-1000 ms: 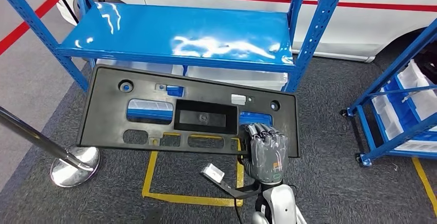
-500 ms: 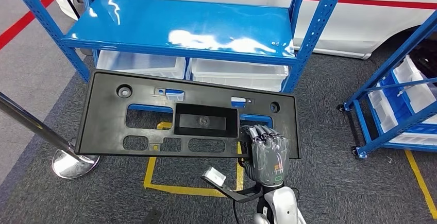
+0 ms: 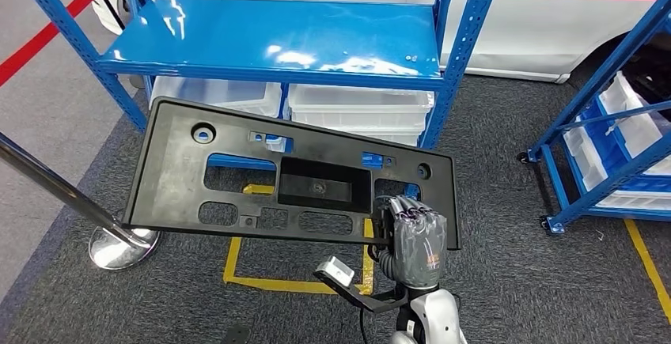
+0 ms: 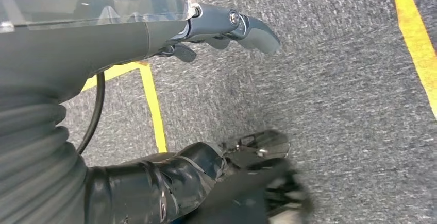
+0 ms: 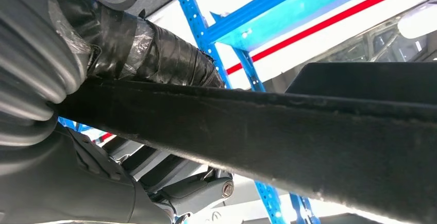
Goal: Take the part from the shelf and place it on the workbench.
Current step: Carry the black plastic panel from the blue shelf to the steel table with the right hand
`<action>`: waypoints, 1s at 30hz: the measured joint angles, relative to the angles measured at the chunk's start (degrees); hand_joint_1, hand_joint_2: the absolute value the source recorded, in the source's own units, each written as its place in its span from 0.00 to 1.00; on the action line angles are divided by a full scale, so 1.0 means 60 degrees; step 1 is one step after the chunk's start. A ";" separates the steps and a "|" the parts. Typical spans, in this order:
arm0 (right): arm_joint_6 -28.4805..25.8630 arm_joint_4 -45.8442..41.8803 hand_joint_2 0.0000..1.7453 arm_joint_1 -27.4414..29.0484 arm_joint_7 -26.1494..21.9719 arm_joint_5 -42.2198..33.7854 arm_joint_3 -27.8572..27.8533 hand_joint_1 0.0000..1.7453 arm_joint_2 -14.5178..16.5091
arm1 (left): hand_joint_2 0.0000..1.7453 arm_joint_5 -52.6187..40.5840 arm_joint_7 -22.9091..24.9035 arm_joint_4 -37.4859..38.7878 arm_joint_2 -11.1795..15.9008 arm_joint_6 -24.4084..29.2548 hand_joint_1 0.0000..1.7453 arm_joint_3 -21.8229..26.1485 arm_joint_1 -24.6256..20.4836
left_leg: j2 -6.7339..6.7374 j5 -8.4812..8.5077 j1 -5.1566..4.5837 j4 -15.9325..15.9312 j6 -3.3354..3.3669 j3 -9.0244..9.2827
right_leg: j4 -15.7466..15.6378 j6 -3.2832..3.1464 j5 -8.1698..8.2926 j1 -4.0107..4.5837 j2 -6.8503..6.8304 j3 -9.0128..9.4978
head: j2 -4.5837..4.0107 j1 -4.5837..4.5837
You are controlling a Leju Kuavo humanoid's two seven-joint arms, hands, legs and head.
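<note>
One right robot hand [image 3: 413, 237] gripped the long black plastic panel [image 3: 237, 178] by its lower right edge, panel stretching toward centre-left of frame.

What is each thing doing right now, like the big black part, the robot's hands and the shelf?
Part: off the shelf, held in the air, tilted.
Right hand: grips the part's near right edge.
Left hand: holds nothing, hangs over the carpet.
Shelf: top board bare.
Bins: stacked under the shelf.
</note>
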 joint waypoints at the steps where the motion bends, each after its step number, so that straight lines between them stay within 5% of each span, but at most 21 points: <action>1: 0.0000 -0.0001 1.00 0.0014 -0.0049 -0.0061 -0.0011 0.98 0.0013 | 1.00 -0.0011 0.0002 0.0000 0.0001 0.0003 0.00 0.0029 0.0001 | -0.0007 0.0035 -0.0023 -0.0353 0.0053 0.0183 | 0.0019 0.0046 0.0007 0.0010 0.0005 -0.0026 | 0.0000 0.0001; 4: 0.0000 -0.0009 1.00 0.0082 -0.0194 -0.0182 -0.0063 0.98 0.0039 | 1.00 -0.0026 0.0007 0.0000 0.0001 0.0012 0.00 0.0091 0.0015 | -0.0004 0.0030 -0.0033 -0.0590 0.0220 0.0222 | 0.0020 0.0201 0.0036 0.0026 0.0015 -0.0070 | 0.0000 0.0002; 6: 0.0000 -0.0023 1.00 0.0118 -0.0251 -0.0240 -0.0122 0.98 0.0046 | 1.00 -0.0028 0.0010 0.0000 -0.0003 0.0016 0.00 0.0100 0.0008 | 0.0009 0.0094 0.0019 -0.0692 0.0370 0.0227 | 0.0324 0.0285 -0.0206 0.0031 0.0024 -0.0221 | 0.0000 0.0007; 9: 0.0000 -0.0032 1.00 0.0194 -0.0359 -0.0391 -0.0214 0.98 0.0050 | 1.00 -0.0045 0.0005 0.0000 -0.0005 0.0016 0.00 0.0120 0.0007 | 0.0035 0.0134 0.0029 -0.0721 0.0477 0.0186 | 0.2016 0.0344 -0.1044 0.0013 0.0041 -0.1048 | 0.0000 0.0015; 11: 0.0000 -0.0032 1.00 0.0282 -0.0413 -0.0467 -0.0278 0.98 0.0049 | 1.00 -0.0066 0.0001 0.0000 -0.0004 0.0016 0.00 0.0136 0.0025 | 0.0050 0.0129 0.0024 -0.0690 0.0478 0.0168 | 0.2710 0.0371 -0.1134 -0.0009 0.0039 -0.1404 | 0.0000 0.0015; 12: 0.0000 -0.0032 1.00 0.0315 -0.0425 -0.0490 -0.0314 0.98 0.0049 | 1.00 -0.0073 -0.0002 0.0000 -0.0004 0.0015 0.00 0.0140 0.0030 | 0.0055 0.0119 0.0024 -0.0664 0.0474 0.0166 | 0.2532 0.0372 -0.0906 -0.0023 0.0034 -0.1332 | 0.0000 0.0016; 14: 0.0000 -0.0043 1.00 0.0346 -0.0463 -0.0534 -0.0385 0.98 0.0054 | 1.00 -0.0083 -0.0016 0.0000 -0.0008 0.0007 0.00 0.0145 0.0034 | 0.0068 0.0072 0.0026 -0.0591 0.0440 0.0162 | 0.1386 0.0338 -0.0234 -0.0038 -0.0056 -0.0814 | 0.0000 0.0017; 16: 0.0000 -0.0079 1.00 0.0365 -0.0542 -0.0568 -0.0452 0.98 0.0074 | 1.00 -0.0086 -0.0031 0.0000 -0.0008 -0.0003 0.00 0.0155 0.0040 | 0.0089 0.0024 -0.0010 -0.0485 0.0359 0.0109 | 0.0416 0.0285 0.0100 0.0009 -0.0192 -0.0402 | 0.0000 0.0012; 21: -0.0001 -0.0207 1.00 0.0472 -0.0709 -0.0611 -0.0651 0.98 0.0150 | 1.00 -0.0103 -0.0046 0.0000 -0.0002 -0.0008 0.00 0.0229 0.0054 | 0.0190 -0.0170 -0.0022 -0.0248 0.0130 -0.0018 | 0.0162 0.0068 0.0170 0.0010 -0.0078 -0.0387 | 0.0000 0.0001; 24: -0.0004 -0.0268 1.00 0.0518 -0.0809 -0.0615 -0.0771 0.98 0.0235 | 1.00 -0.0129 -0.0047 0.0000 -0.0002 -0.0005 0.00 0.0304 0.0060 | 0.0077 -0.1040 0.0009 0.1272 0.0011 -0.0675 | 0.0125 -0.0036 0.0224 -0.0017 0.0014 -0.0397 | 0.0000 -0.0005; 26: -0.0004 -0.0275 1.00 0.0582 -0.0868 -0.0624 -0.0863 0.98 0.0257 | 1.00 -0.0164 -0.0047 0.0000 -0.0002 -0.0005 0.00 0.0342 0.0079 | 0.0054 -0.1288 0.0014 0.2158 -0.0017 -0.1070 | 0.0138 -0.0043 0.0230 -0.0005 0.0093 -0.0411 | 0.0000 -0.0004; 28: -0.0004 -0.0305 1.00 0.0652 -0.0902 -0.0639 -0.0973 0.98 0.0272 | 1.00 -0.0193 -0.0047 0.0000 -0.0002 -0.0006 0.00 0.0365 0.0096 | 0.0031 -0.0834 0.0013 0.1684 0.0018 -0.0831 | 0.0161 -0.0042 0.0230 0.0001 0.0198 -0.0407 | 0.0000 -0.0004; 30: -0.0004 -0.0361 1.00 0.0688 -0.0916 -0.0663 -0.1068 0.98 0.0307 | 1.00 -0.0199 -0.0049 0.0000 0.0003 -0.0006 0.00 0.0386 0.0100 | -0.0134 -0.0242 0.0006 0.0366 0.0105 -0.0188 | 0.0177 -0.0024 0.0234 0.0009 0.0308 -0.0403 | 0.0000 -0.0002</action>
